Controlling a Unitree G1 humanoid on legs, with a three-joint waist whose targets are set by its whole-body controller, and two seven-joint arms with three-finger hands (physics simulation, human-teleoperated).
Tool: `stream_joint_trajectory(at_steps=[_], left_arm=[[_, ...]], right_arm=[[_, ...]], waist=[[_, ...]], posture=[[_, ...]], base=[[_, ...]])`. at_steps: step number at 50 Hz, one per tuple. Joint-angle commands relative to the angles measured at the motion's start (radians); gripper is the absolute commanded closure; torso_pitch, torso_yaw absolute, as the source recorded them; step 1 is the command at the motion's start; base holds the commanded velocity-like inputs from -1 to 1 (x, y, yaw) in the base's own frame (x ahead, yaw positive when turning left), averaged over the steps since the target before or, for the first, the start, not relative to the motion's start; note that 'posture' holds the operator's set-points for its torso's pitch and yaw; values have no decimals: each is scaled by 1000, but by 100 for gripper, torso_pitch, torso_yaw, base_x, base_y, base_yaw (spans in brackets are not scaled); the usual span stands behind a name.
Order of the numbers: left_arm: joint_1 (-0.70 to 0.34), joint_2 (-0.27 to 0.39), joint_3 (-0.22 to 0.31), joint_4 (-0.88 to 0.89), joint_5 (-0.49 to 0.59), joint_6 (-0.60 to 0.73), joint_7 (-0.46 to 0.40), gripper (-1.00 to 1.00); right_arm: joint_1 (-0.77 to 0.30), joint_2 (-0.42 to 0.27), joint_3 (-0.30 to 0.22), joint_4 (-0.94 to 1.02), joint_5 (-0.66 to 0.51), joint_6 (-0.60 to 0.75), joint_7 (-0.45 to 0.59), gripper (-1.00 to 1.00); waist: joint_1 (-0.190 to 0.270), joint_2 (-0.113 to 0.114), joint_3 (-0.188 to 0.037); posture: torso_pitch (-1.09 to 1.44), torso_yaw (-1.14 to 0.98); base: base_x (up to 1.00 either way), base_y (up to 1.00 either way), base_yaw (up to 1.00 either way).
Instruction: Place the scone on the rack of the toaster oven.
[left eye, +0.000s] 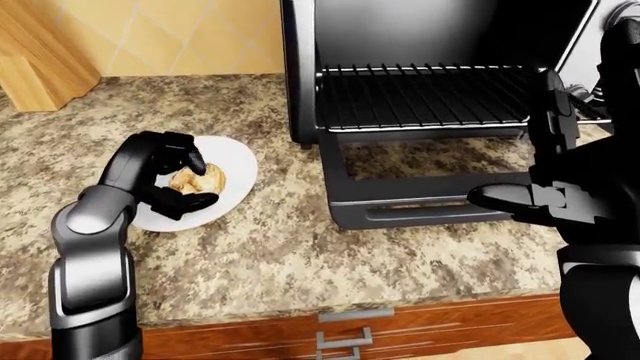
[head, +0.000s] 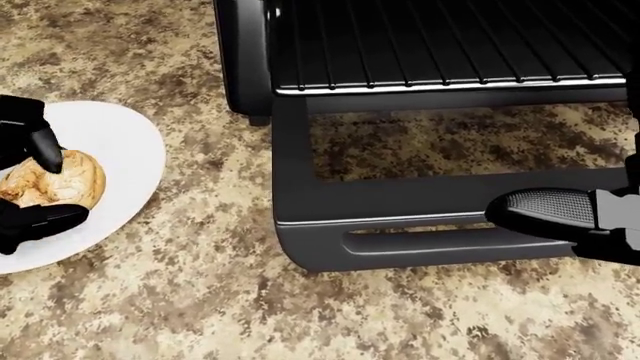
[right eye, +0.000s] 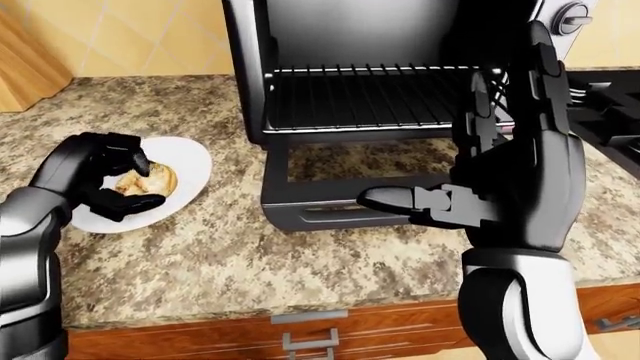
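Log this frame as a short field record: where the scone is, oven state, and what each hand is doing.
scone: on the white plate, at the left of the head view
left hand: fingers curled round the scone, which still rests on the plate
toaster oven: door open, folded down onto the counter
rack: bare, nothing on it
right hand: open, raised before the oven, holding nothing

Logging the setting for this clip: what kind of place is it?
Most likely a simulated home kitchen: a granite counter, an open toaster oven, a scone on a white plate, tiled wall.
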Motion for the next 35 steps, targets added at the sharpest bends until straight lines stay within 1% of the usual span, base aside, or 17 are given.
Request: stream_joint_trajectory(at_steps=[1, 5, 9, 15, 19, 26, 28, 35], left_arm=[[-31, 14, 6, -52, 1, -14, 19, 100], [-45, 14, 5, -94, 0, 27, 16, 100], [-76, 27, 11, -177, -9, 117, 4, 100], [-120, 34, -1, -236, 5, 199, 31, 100], [-122, 30, -3, -302, -11, 248, 24, 100], [-128, 30, -12, -346, -26, 285, 0, 100], [-118, 27, -15, -362, -24, 288, -6, 100], [-128, 28, -18, -403, -25, 329, -22, 100]], right_arm=[[-20, -11, -13, -18, 3, -24, 0, -100], [-19, -19, -19, -20, 17, -27, -9, -100], [-30, -35, -17, -20, 38, -27, -32, -100], [-41, -48, -26, -19, 59, -20, -45, -100], [-37, -57, -31, -19, 72, -24, -53, -100], [-57, -83, -30, -20, 109, -19, -89, -100], [-60, -95, -26, -20, 122, -23, -101, -100], [-43, -99, -11, -20, 119, -36, -102, -100]], waist=[[-1, 4, -22], [-1, 3, -21], [-1, 3, -20], [-1, 2, -16], [-1, 3, -19], [0, 1, -48], [0, 0, -59], [0, -3, -103]], posture=[[0, 0], [0, 0], [0, 0], [0, 0], [-1, 0], [-8, 0], [-10, 0], [-17, 0]], base=[[0, 0, 0], [0, 0, 0], [0, 0, 0], [0, 0, 0], [0, 0, 0], [0, 0, 0], [0, 0, 0], [0, 0, 0]])
